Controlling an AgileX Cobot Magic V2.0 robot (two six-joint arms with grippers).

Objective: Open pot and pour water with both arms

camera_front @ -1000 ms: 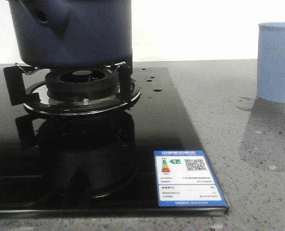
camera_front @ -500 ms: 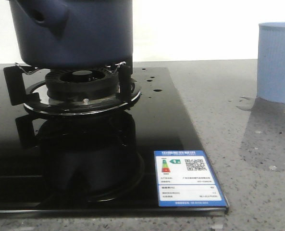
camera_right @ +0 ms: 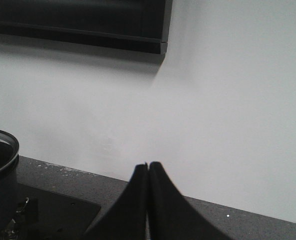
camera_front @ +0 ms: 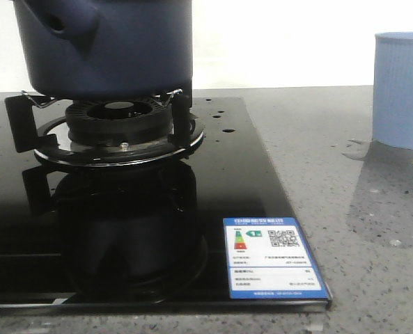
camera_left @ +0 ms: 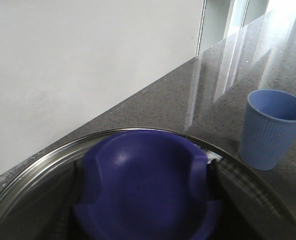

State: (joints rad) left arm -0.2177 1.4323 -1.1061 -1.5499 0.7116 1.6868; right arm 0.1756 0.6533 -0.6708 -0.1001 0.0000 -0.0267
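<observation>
The lid knob (camera_left: 147,187) is gripped between the left fingers (camera_left: 210,172), directly above the pot (camera_front: 108,45); the right fingers (camera_right: 148,200) are pressed together, empty, well aside.

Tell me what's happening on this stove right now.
A dark blue pot sits on the burner stand of a black glass gas hob. The left gripper is closed on the blue lid knob over the glass lid; whether the lid is lifted can't be told. The right gripper is shut and empty, held off to the side. A light blue ribbed cup stands on the grey counter, with water spilled near its base.
</observation>
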